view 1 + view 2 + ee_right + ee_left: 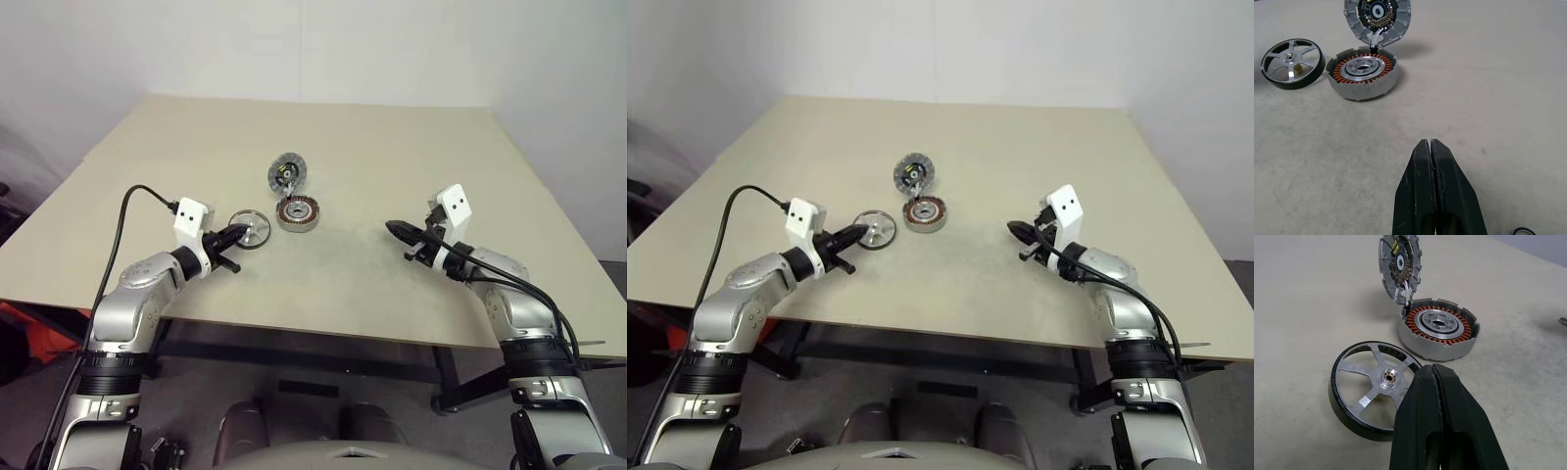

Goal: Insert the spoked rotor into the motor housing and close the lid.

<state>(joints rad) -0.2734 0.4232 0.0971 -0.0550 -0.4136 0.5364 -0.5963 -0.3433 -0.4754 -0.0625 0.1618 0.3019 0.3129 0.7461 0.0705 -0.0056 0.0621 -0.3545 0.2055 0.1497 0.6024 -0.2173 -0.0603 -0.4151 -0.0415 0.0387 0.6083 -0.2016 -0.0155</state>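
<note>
- Landmark: motor housing (pixel 298 212), sitting open on the beige table (pixel 411 157) near its middle. Copper windings visible around the inside, silver hub in the centre.
- Lid (pixel 286 172) is just behind the housing on the far side, propped up on edge and leaning back. Ribbed inner face with yellow-and-black centre faces the robot. A short white lead (pixel 1406 293) runs from lid to housing rim; the two touch or nearly touch there.
- Spoked rotor (pixel 250 230) lies flat on the table just beside the housing on the robot's left, slightly nearer the robot. Not in the housing. Dark outer rim, silver spokes, brass-coloured bore in the hub.
- Left gripper (pixel 236 233): fingers pressed together, holding nothing. Tips sit at the near edge of the rotor, low over the table; can't tell whether they touch it.
- Right gripper (pixel 394 230): fingers pressed together, empty. Well to the robot's right of the housing, pointing towards it, bare table between.
- Small dark ring (pixel 1522 231) on the table beside the right gripper, partly cut off.
</note>
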